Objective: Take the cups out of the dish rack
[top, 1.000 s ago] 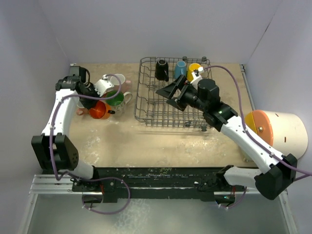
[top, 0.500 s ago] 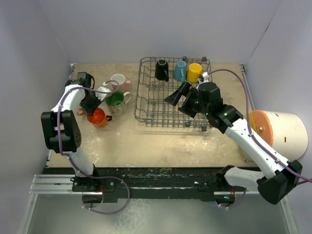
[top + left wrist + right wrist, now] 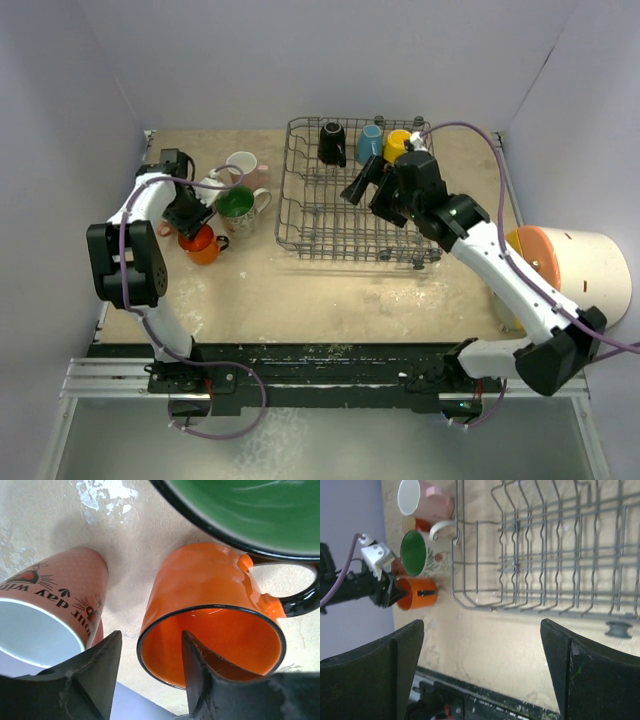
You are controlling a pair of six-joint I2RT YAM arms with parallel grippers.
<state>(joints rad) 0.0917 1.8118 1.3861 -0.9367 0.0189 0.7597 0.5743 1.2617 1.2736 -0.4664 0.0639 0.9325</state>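
Left gripper (image 3: 151,645), jaws parted astride the orange mug's (image 3: 205,595) wall left of the dish rack (image 3: 320,215), is judged releasing; right gripper (image 3: 481,630) hovers wide open over the rack, whose upper edge holds black (image 3: 332,143), blue (image 3: 370,143) and yellow (image 3: 398,146) mugs.

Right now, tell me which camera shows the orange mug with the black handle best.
The left wrist view: the orange mug fills the frame, its rim, inside and black handle clear. The top external view shows the mug small, partly under the left gripper. The right wrist view shows it tiny, far off.
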